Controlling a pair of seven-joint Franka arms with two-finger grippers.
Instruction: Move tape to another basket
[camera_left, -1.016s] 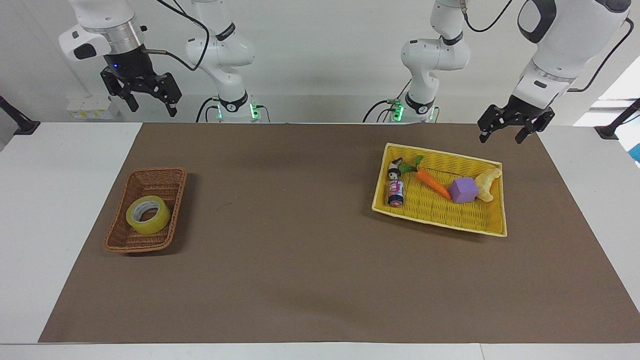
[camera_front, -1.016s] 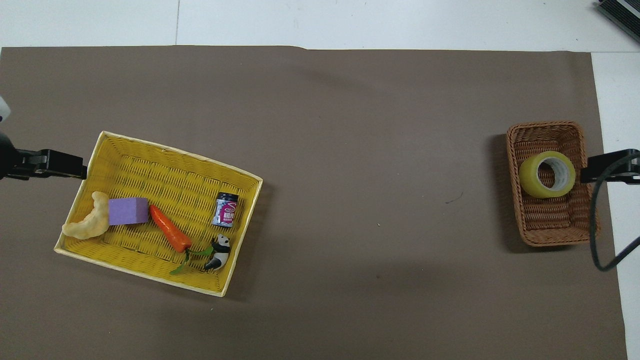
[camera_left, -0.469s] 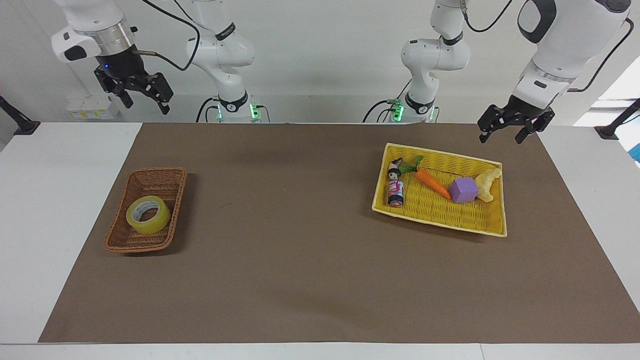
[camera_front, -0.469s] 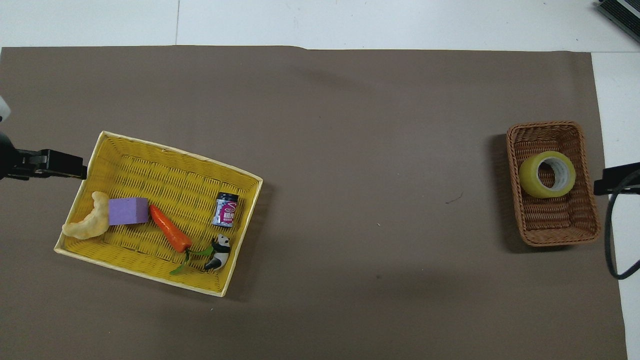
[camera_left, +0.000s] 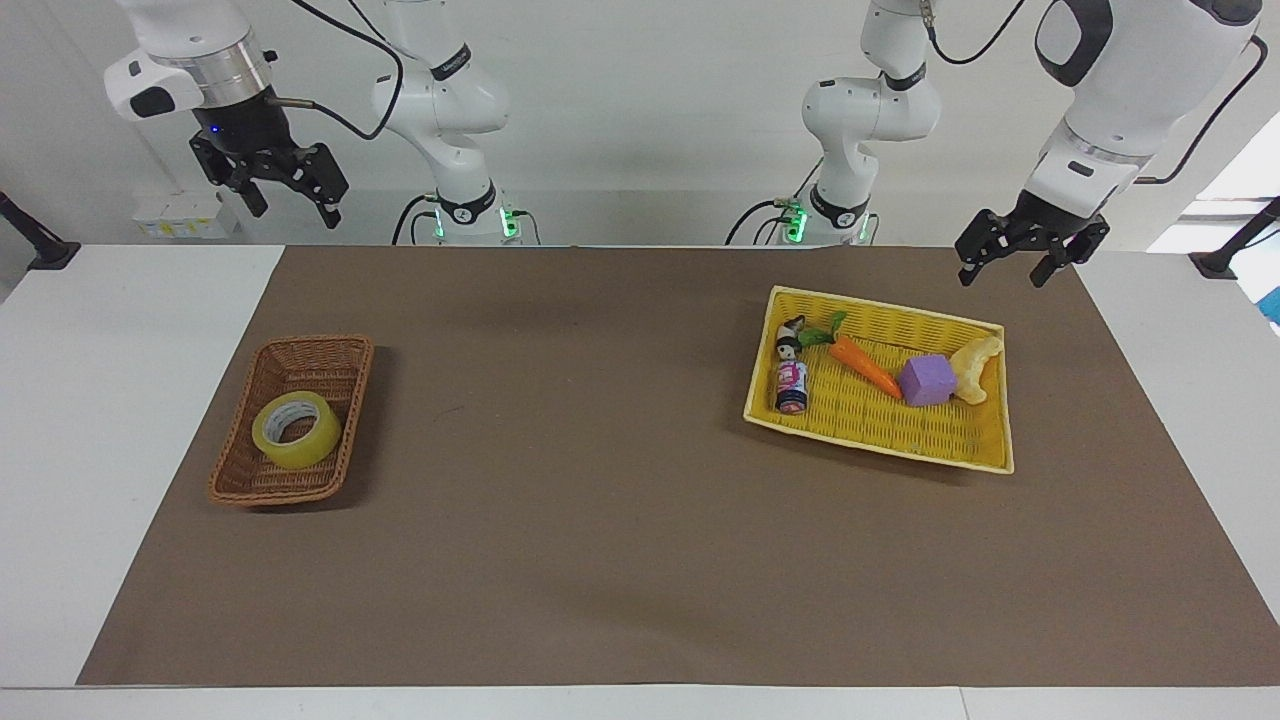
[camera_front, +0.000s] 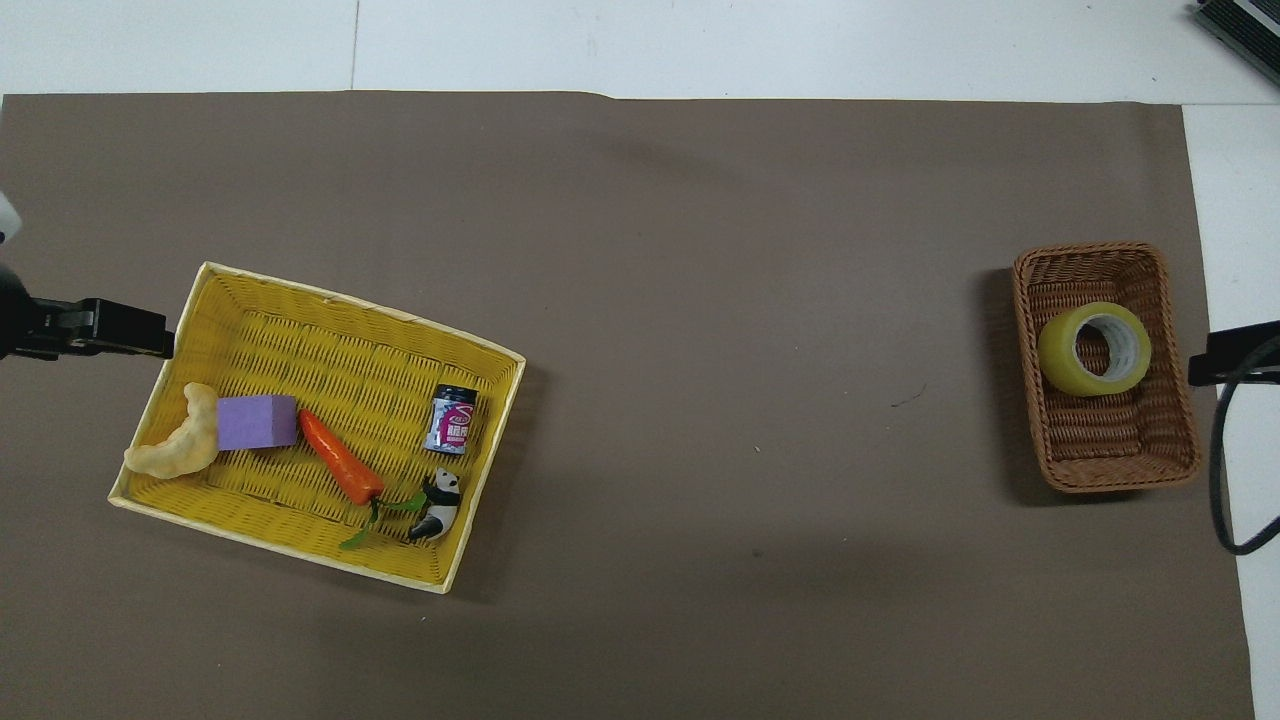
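A robotics lab: two white arms (camera_left: 450, 110) bolted at a white table (camera_left: 120, 400) with brown mat (camera_left: 600, 500).

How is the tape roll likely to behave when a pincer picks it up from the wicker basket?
The tape looks like a rigid ring, so probably firm to pinch. Its glossy curved side may slip. It lies flat in the basket, so a nudge could slide it.

The tape (camera_left: 296, 429) lies in the basket (camera_left: 262, 482) at the right arm's end of the table. The tray (camera_left: 975, 453), well apart from the basket toward the left arm's end, holds a cube (camera_left: 927, 381) with a carrot (camera_left: 865, 366) beside it.
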